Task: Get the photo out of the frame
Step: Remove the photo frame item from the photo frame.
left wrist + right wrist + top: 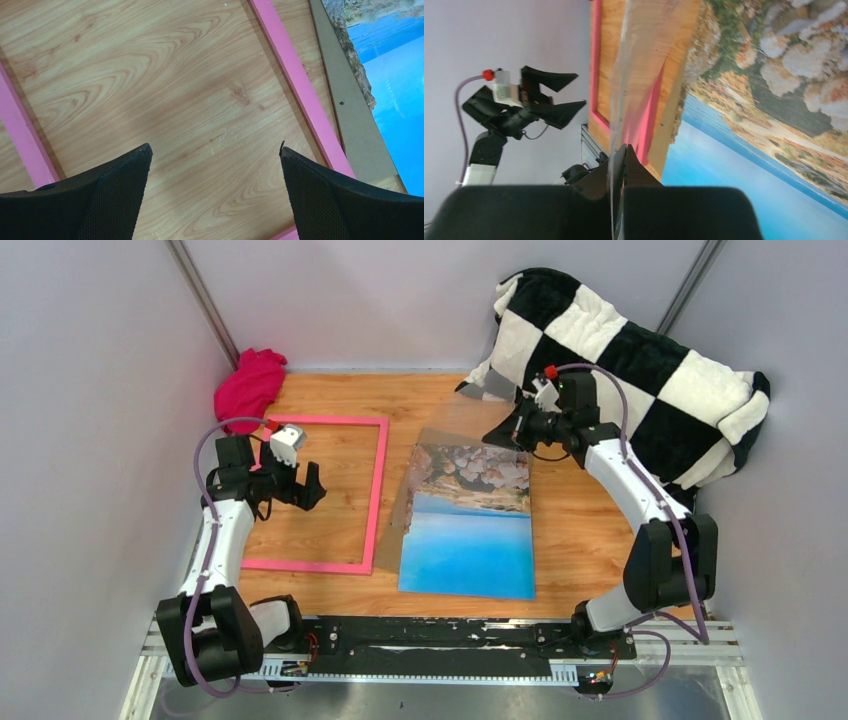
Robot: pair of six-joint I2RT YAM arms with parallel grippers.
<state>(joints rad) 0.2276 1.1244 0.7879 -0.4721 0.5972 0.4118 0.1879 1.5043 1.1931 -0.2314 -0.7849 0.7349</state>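
The large thin rectangular photo [470, 540] of blue sea and pale rocks lies flat, picture side up, in the lower centre of the overhead view. It is out of the frame and just to its right. A plain brown backing board [390, 545] shows as a strip along the photo's left edge. The large rectangular thin pink frame [375, 490] sits left of centre on the wooden worktop [580, 540], with bare wood showing through its opening.

The left fingers [312, 485] are spread wide and hold nothing, poised above the frame's opening. In the left wrist view they flank bare wood at the bottom edge.

The right fingers [500, 432], above centre, are pressed together on the edge of a clear transparent sheet [450, 440]. The sheet slants down toward the photo's upper left. In the right wrist view it runs edge-on up the middle.

A magenta cloth [250, 385] lies at upper left, and a black-and-white checked blanket [640, 370] at upper right.
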